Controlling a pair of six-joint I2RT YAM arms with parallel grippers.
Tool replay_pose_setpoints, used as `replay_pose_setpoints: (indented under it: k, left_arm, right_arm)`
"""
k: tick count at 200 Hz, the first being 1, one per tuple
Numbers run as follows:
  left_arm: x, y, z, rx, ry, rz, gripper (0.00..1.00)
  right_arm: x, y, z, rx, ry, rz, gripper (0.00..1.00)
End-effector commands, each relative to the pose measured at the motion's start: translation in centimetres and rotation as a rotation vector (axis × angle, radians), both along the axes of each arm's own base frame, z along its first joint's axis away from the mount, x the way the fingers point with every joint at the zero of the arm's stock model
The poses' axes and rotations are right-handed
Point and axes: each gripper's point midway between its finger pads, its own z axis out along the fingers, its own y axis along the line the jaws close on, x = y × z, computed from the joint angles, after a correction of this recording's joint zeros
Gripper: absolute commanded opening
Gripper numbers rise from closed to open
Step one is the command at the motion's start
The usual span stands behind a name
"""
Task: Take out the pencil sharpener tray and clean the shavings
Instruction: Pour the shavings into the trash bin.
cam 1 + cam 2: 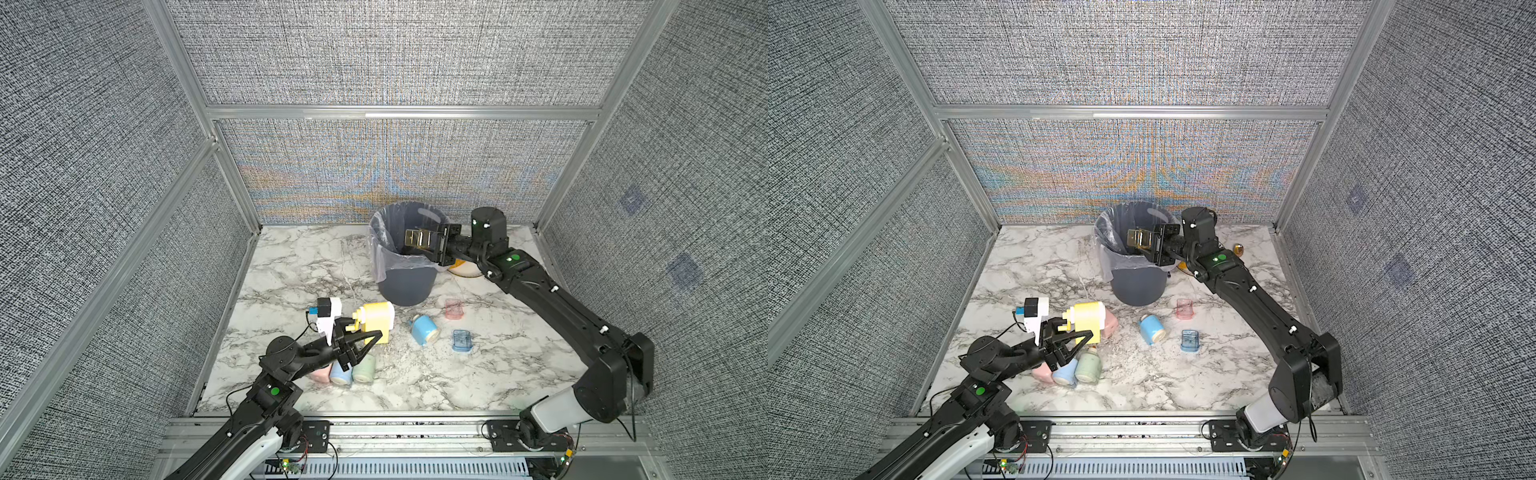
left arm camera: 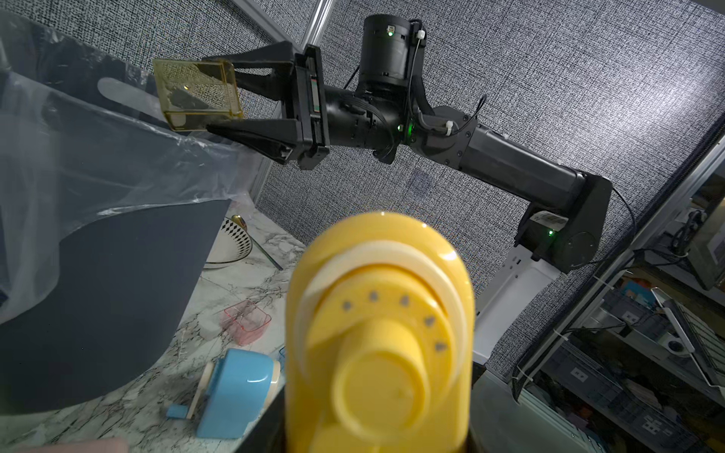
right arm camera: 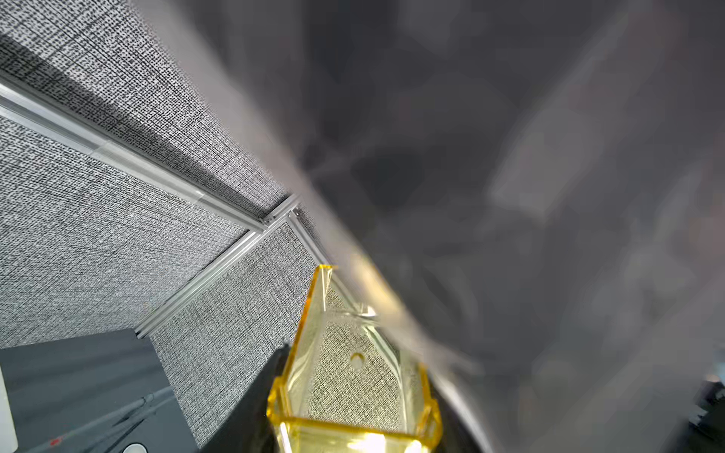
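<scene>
Yellow tray [image 1: 417, 237], clear-walled and out of any sharpener, hangs over the mouth of the grey bin [image 1: 407, 286], just inside the rim on the side nearest the right arm. The right hand [image 2: 212, 94] has it pinched between both fingers, which are closed onto the tray's side walls. In front of the bin, above the desk [image 1: 291, 257], the left hand [image 1: 368, 343] is clamped on the yellow sharpener [image 1: 376, 320], which is held upright.

The step in hand looks like emptying the tray. Through its walls in the right wrist view I see no shavings. A dark patch inside it in the left wrist view could be a reflection or residue; I cannot tell which. This tray is probably nearly done, but it is worth finishing properly. Roll the wrist until the open face points straight down. Keep the whole tray inside the rim so nothing lands on the desk, and give it a short shake or two, not a swing. The clear liner [image 1: 380, 259] is loose and bunched at the rim, close to the tray. Lift clear before drawing back, or the bag may come with it. The walls are thin plastic, so squeeze no harder. The left hand should simply hold the sharpener steady.
</scene>
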Motion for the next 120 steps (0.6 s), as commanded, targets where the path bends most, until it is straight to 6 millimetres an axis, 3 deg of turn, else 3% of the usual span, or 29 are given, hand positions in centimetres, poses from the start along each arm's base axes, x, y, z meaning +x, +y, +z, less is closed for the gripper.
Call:
replay_pose_setpoints:
  k: [1,13,26,53,73,91,120]
  left_arm:
    - [-0.1,0.1,1.6,-0.030,-0.065,0.004,0.09]
    - [0.1,0.0,1.6,-0.025,-0.067,0.005,0.09]
    - [0.3,-0.2,1.6,-0.023,-0.065,0.005,0.09]
    - [0.7,-0.5,1.6,-0.028,-0.061,0.000,0.09]
    - [0.8,-0.7,1.6,-0.026,-0.057,-0.004,0.09]
    - [0.8,-0.7,1.8,-0.027,-0.061,-0.003,0.09]
    - [1.0,-0.5,2.0,-0.028,-0.063,0.017,0.09]
  right_arm:
    - [-0.1,0.0,2.5,0.001,-0.050,0.007,0.00]
    - [-0.3,-0.2,3.4,-0.002,-0.071,0.002,0.00]
    - [-0.4,-0.4,3.0,-0.009,-0.067,-0.004,0.00]
    - [-0.4,-0.4,0.0,-0.018,-0.017,0.001,0.00]
    - [-0.3,0.2,-1.1,-0.014,-0.003,0.029,0.00]
    - [-0.1,0.5,0.0,-0.020,-0.041,0.045,0.00]
    - [0.3,0.6,4.0,-0.060,-0.171,0.050,0.00]
